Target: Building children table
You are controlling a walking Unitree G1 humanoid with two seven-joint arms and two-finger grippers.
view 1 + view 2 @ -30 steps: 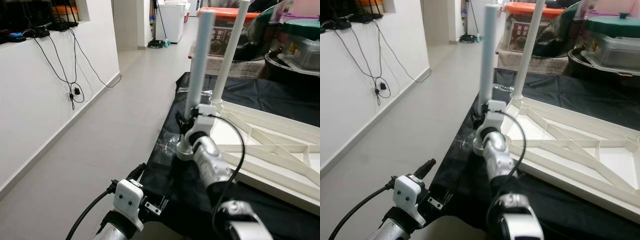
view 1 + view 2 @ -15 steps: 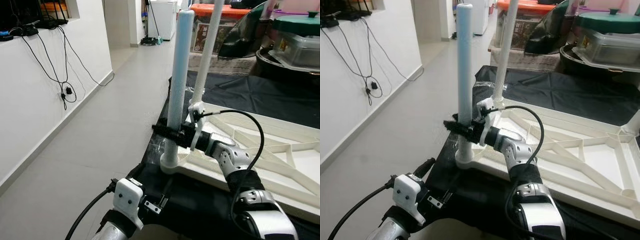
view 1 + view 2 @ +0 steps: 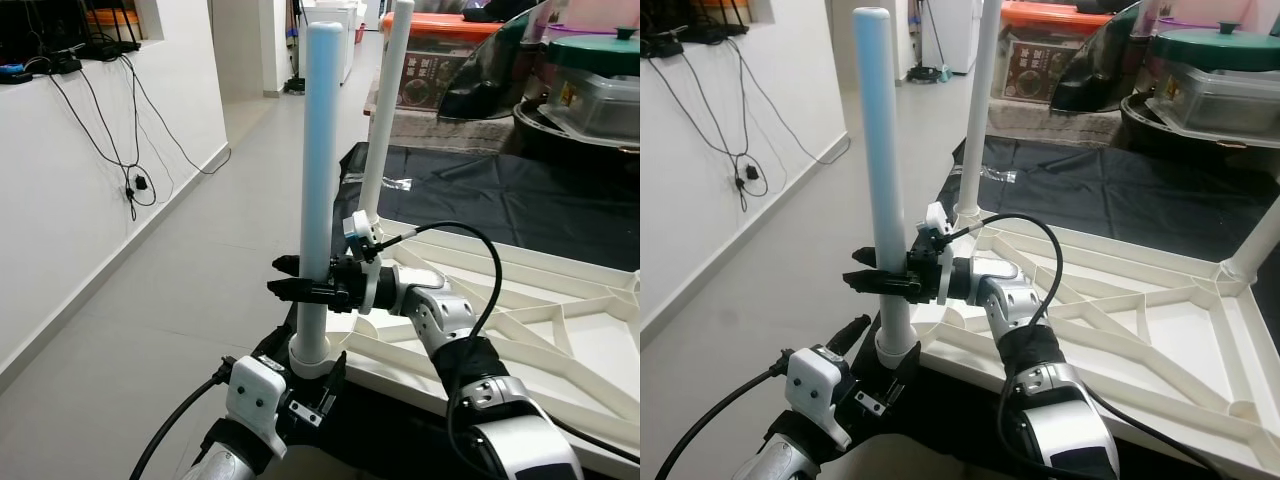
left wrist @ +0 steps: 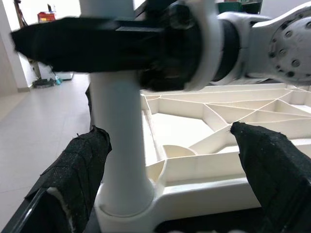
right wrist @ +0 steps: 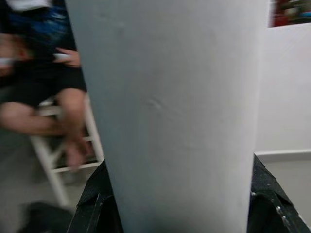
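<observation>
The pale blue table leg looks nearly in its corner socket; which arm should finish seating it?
Probably the right. The right gripper is clamped on the leg; the left gripper hangs open beside its base.

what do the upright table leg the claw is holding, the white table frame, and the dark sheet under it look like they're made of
Table leg: likely moulded plastic, smooth and matte, pale blue-white, held by the right claw.
Table frame: probably the same white plastic; thin ribs and moulded corner sockets suggest it.
Dark sheet: thin black plastic film or cloth; it wrinkles and glints near the edge, so I can't tell which.
</observation>
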